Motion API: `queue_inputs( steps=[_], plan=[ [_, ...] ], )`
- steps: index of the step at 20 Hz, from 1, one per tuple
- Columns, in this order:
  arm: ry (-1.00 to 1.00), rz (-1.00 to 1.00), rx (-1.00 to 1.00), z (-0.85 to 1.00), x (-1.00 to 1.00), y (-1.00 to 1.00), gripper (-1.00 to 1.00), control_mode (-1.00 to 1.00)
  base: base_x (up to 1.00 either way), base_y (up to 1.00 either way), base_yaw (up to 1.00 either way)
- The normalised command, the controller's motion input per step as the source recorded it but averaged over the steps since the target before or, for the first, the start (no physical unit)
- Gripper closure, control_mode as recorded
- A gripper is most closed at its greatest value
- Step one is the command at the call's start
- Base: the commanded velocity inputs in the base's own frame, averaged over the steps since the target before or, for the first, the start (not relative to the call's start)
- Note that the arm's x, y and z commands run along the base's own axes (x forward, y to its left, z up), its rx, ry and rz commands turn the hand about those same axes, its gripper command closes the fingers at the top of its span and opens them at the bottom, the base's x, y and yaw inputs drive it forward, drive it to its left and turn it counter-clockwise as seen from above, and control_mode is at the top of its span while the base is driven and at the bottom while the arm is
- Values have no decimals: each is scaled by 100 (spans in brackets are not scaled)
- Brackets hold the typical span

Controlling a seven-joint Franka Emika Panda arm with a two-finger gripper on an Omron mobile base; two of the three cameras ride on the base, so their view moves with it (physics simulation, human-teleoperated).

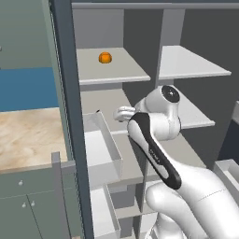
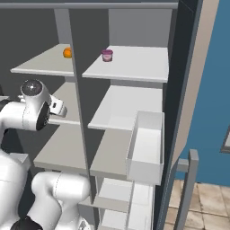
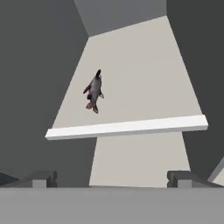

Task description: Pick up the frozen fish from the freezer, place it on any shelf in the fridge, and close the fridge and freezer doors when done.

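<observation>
In the hand view the frozen fish (image 3: 94, 91), small and dark grey with a reddish tail, lies on a light grey freezer shelf (image 3: 144, 78), left of its middle. My gripper (image 3: 113, 179) is open in front of that shelf's edge, short of the fish, with nothing between its fingertips (image 3: 43, 178). The freezer (image 1: 105, 93) is the narrower left half of the unit, and my arm (image 1: 154, 121) reaches in at its second shelf. The fridge (image 2: 130, 105) is the wider right half, with mostly bare light shelves. Both doors stand open: the freezer door (image 1: 65, 93) and the fridge door (image 2: 184, 90).
A round orange item (image 1: 105, 57) sits on the freezer's top shelf. A small purple item (image 2: 107, 55) stands on the fridge's top shelf. White door bins (image 1: 100, 144) (image 2: 146, 143) jut out beside the shelves. A wooden counter (image 1: 28, 135) lies left of the freezer door.
</observation>
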Motion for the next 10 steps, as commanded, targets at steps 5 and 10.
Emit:
queue_inputs(
  steps=[5, 10],
  plan=[
    [5, 0, 7, -16, 31, 14, -100, -100, 0, 0, 0],
    [0, 0, 0, 0, 24, 35, -100, -100, 0, 0, 0]
  ],
)
